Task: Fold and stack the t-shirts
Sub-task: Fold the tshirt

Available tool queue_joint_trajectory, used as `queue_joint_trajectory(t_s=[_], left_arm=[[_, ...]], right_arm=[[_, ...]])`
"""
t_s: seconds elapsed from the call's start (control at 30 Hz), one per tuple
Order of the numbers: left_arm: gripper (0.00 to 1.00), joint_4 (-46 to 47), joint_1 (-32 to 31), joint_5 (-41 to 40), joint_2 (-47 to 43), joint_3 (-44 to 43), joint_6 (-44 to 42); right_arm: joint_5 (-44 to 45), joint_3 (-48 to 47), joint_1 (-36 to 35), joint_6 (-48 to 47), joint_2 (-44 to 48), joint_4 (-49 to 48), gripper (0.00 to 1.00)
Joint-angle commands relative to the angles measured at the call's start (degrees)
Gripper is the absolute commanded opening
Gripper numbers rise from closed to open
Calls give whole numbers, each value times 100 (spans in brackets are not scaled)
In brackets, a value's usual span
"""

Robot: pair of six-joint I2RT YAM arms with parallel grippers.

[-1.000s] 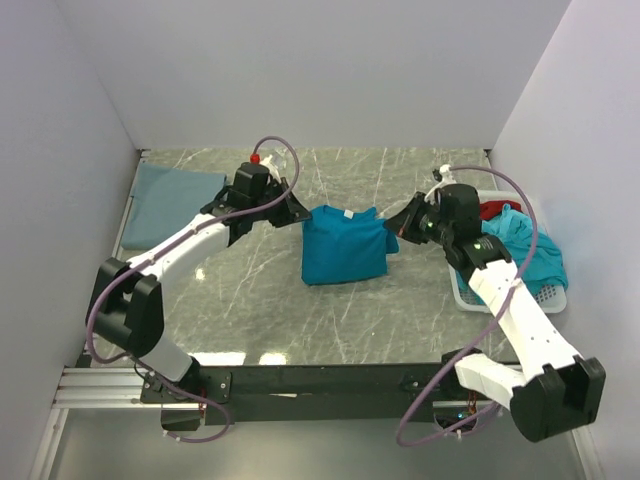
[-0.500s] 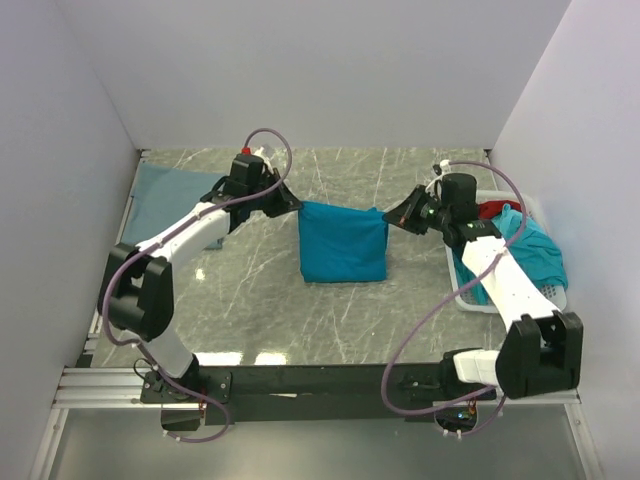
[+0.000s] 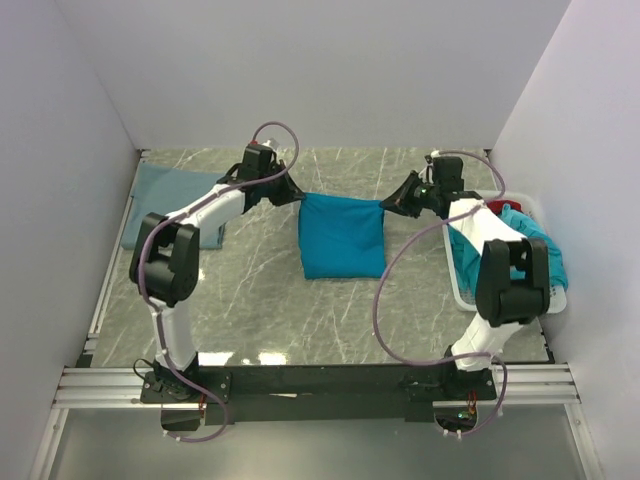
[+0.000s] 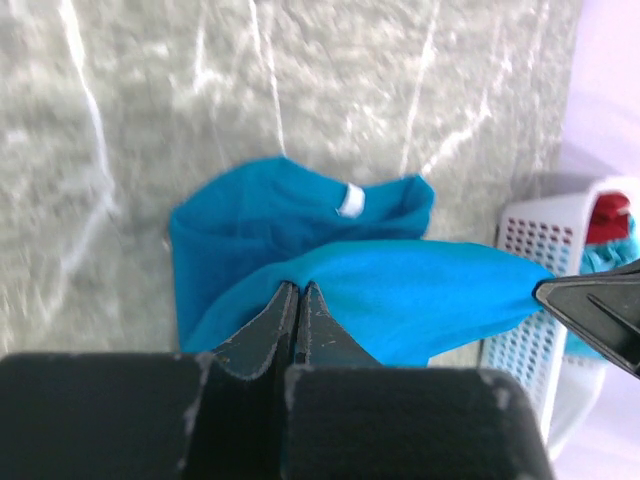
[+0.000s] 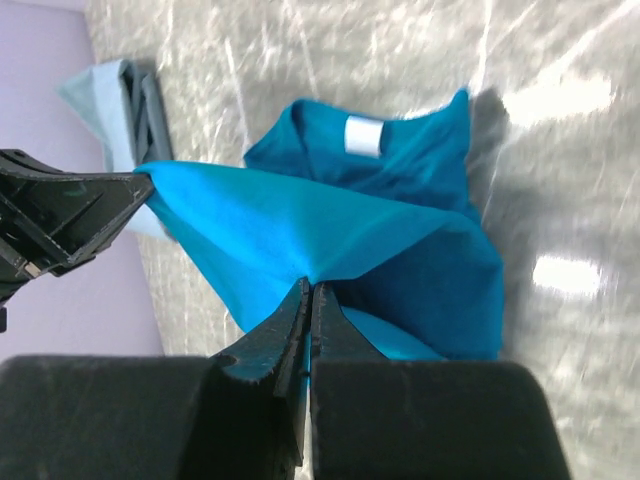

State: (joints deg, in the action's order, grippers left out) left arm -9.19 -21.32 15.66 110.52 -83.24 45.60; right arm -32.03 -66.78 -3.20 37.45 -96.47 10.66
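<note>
Left fingers (image 3: 288, 196): You see them pressed together, pinching the left far corner of the teal t-shirt (image 3: 343, 240). The left wrist view shows the fabric pinched between the 2 tips (image 4: 268, 322).
Right fingers (image 3: 398, 200): Pressed together as well, pinching the right far corner of the same t-shirt. In the right wrist view the cloth runs straight into the closed tips (image 5: 277, 335).
Teal t-shirt, position: It sits at the centre of the worktop (image 3: 250, 290), between the 2 arms. Its far edge is raised and pulled taut in a nearly straight line from 1 pair of fingers to the other. Its near part rests on the worktop.
Teal t-shirt, layers: Both wrist views show you the raised layer spanning above a lower layer that lies on the marble surface. The collar with its white neck label (image 5: 362, 135) belongs to that lower layer.
Grey-blue t-shirt (image 3: 165, 197): It lies folded flat at the far left of the worktop, well apart from the teal one, and the left arm crosses over its right edge.
Basket (image 3: 462, 295): White, perforated, standing at the right edge of the worktop beside the right arm.
Basket contents: You see teal t-shirts (image 3: 535, 250) heaped in it and spilling over the rim, with 1 red t-shirt (image 3: 497, 208) at the far end.
</note>
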Motion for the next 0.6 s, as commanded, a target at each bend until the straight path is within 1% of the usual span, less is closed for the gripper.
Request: queue_joint_trajectory(t_s=[0.0, 0.03, 0.2, 0.27, 0.3, 0.33, 0.37, 0.4, 0.43, 0.47, 0.5, 0.53, 0.57], left_arm=[[0, 172, 128, 86, 311, -525, -227], [0, 137, 128, 25, 460, -692, -236], [1, 330, 198, -344, 707, -781, -192], [1, 260, 234, -397, 970, -1026, -192], [4, 182, 295, -362, 1076, -1132, -184], [9, 190, 313, -301, 1268, -1307, -192], [30, 207, 339, -205, 1349, -1378, -201], [36, 207, 365, -108, 1419, -1449, -218], [41, 146, 366, -116, 1533, -1623, -245], [54, 59, 357, -98, 1577, -1729, -289], [64, -64, 365, -133, 1613, -1835, -376], [66, -170, 366, -151, 1657, -1949, -412], [75, -336, 366, -151, 1648, -2063, -438]], right_arm=[[91, -519, 57, -71, -397, -134, 0], [135, -598, 57, -80, -495, -160, 0], [109, -1300, 65, -142, -1215, -221, 0], [162, -1494, 65, -142, -1435, -152, 0], [214, -1704, 57, -168, -1645, 5, 0], [241, -1802, 57, -177, -1743, 59, 3], [250, -1890, 65, -194, -1901, 94, 8], [241, -2065, 57, -221, -1972, 164, 13], [224, -2171, 57, -273, -2051, 208, 28], [206, -2294, 65, -317, -2182, 270, 44], [154, -2582, 57, -387, -2253, 418, 59], [127, -2733, 57, -457, -2315, 507, 74], [101, -2865, 65, -493, -2359, 586, 77]])
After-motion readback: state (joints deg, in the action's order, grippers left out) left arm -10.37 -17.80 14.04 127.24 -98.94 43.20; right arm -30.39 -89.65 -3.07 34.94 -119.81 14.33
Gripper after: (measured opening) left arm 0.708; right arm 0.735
